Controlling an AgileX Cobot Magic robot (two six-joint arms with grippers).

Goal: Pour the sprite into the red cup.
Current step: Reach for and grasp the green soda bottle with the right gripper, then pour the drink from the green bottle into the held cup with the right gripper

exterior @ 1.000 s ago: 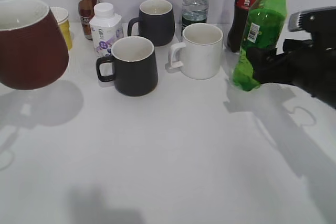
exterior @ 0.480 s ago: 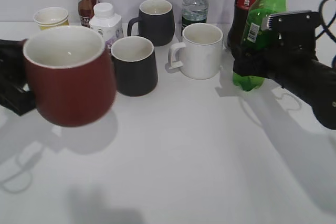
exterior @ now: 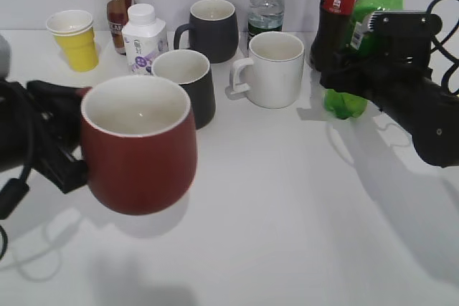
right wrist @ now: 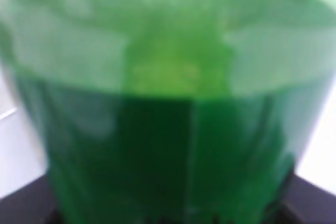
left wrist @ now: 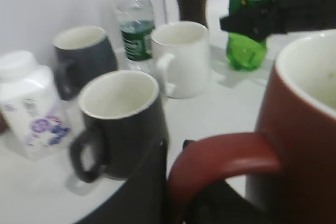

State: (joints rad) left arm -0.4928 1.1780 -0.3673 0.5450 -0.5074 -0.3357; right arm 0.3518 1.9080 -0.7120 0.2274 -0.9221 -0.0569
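The red cup (exterior: 140, 148) hangs above the table at front left, upright, its white inside showing. My left gripper (exterior: 64, 141) is shut on its handle; the left wrist view shows the handle (left wrist: 220, 161) between my jaws (left wrist: 176, 182) and the cup wall at the right. The sprite (exterior: 348, 102), a green bottle, stands tilted slightly at the right, next to the cola bottle. My right gripper (exterior: 358, 69) is shut on its lower body. The right wrist view is filled by blurred green plastic (right wrist: 168, 108). The sprite also shows in the left wrist view (left wrist: 247, 19).
Behind the red cup stand a black mug (exterior: 188, 84), a white mug (exterior: 272, 69), another black mug (exterior: 211, 28), a white bottle (exterior: 143, 37), a yellow paper cup (exterior: 73, 39), a brown bottle (exterior: 116, 1), a clear water bottle (exterior: 267, 1) and a cola bottle (exterior: 337, 16).
My left gripper has carried the red cup rightward and toward the front, from the left edge. My right gripper has shifted slightly left toward the sprite, which stands more upright.
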